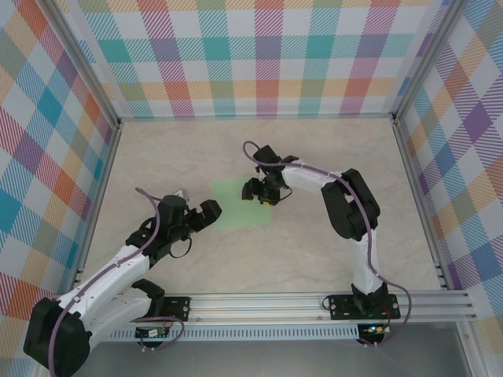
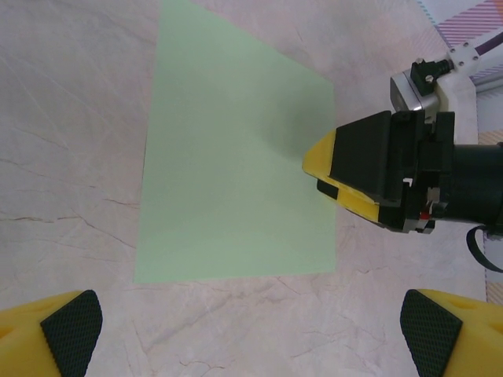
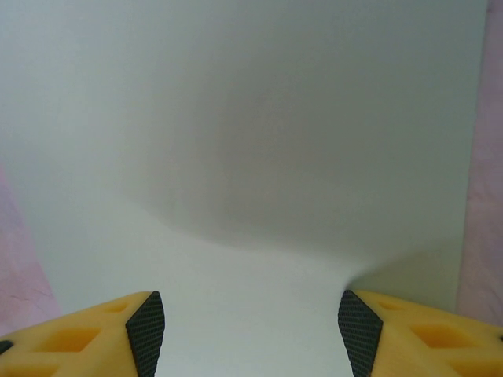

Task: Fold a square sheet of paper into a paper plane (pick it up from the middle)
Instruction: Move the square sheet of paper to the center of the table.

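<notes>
Left arm [image 1: 118,271] and right arm [image 1: 350,208]: white link shells, black joint housings. A purple cable [image 1: 314,173] runs up each arm from the aluminium rail [image 1: 267,302]. Black base plates [image 1: 357,305] are bolted onto that rail. My jaws are hollow-ribbed yellow plastic faced with black textured pads [image 2: 72,330]. Farthest from the rail, the right wrist has a black block body and a silver bracket [image 2: 413,88] with dark screws.
</notes>
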Robot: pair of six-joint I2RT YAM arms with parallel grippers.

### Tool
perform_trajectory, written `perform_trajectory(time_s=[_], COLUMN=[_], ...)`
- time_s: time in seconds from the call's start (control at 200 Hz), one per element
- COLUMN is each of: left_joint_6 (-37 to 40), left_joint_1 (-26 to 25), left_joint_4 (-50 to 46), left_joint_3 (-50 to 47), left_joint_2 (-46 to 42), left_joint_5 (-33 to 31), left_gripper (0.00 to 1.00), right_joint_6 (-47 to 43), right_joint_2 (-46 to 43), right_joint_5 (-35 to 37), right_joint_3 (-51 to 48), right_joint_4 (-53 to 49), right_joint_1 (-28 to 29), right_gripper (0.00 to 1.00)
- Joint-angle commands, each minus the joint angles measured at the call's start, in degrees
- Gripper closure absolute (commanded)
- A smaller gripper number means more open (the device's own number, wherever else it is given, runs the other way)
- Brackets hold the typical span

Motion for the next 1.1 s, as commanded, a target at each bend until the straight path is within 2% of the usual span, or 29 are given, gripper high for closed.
perform_trajectory(time_s=[0.0, 0.135, 0.32, 0.53, 0.695, 0.865, 1.095], left_joint_6=[0.1, -0.5, -0.5, 2.9, 3.4, 4.8, 5.1], left_joint_1=[0.8, -0.3, -1.4, -1.4, -1.1, -1.0, -1.0], left_joint_4=[3.8, 6.2, 9.5, 7.6, 6.7, 5.1, 4.4], left_joint_3=[0.0, 0.3, 0.2, 0.2, -1.7, -1.4, 2.0], left_joint_2=[1.9, 3.8, 6.6, 5.9, 0.3, -3.1, 2.1], left_joint_5=[3.7, 4.3, 4.5, 1.3, -3.1, -3.2, 0.4], left_gripper=[0.00, 0.00, 0.00, 0.00, 0.00, 0.00, 0.00], right_joint_6=[-1.8, -4.2, -6.0, -6.5, -2.6, 0.3, -0.8], right_joint_2=[-3.6, -8.7, -12.3, -13.9, -15.6, -14.0, -10.2], right_joint_5=[5.9, 7.7, 6.2, 2.1, 4.0, 3.2, 4.0], right_joint_3=[-7.5, -15.4, -21.0, -17.6, -16.0, -14.8, -14.3], right_joint_4=[-5.9, -5.2, -3.4, -2.6, -1.3, -0.7, -2.9], right_joint_1=[-1.6, -4.2, -7.0, -6.5, -4.9, -4.2, -4.1], right_gripper=[0.36, 0.35, 0.34, 0.33, 0.31, 0.32, 0.33])
